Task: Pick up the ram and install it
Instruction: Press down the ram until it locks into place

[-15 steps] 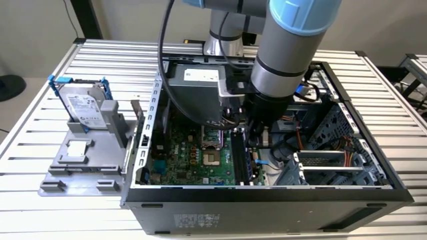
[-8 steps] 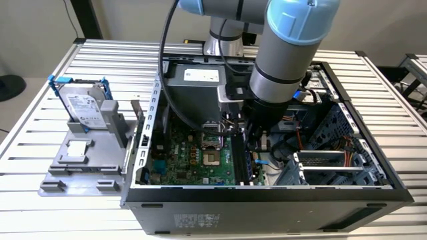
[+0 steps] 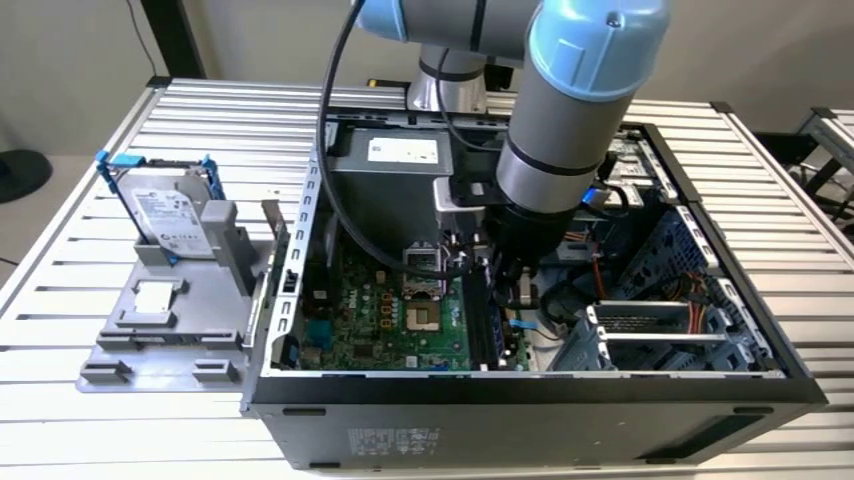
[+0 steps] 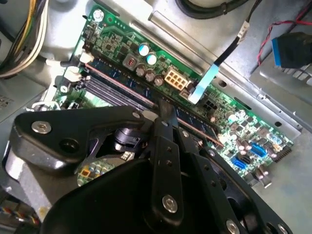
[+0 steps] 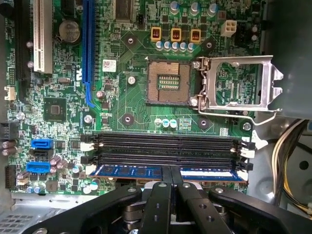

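Tool (image 5: pixel 170 178): black fingers pinched narrow on the ram
Ram (image 5: pixel 131 171): long thin blue-labelled stick, seated in slot nearest tool, 6 o'clock of green motherboard (image 5: pixel 126 105)

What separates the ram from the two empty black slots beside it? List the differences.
The ram shows a blue strip; the empty black slots are plain black. The ram has the gripper shut on its middle; the empty black slots are untouched. Both lie parallel, similar in length.
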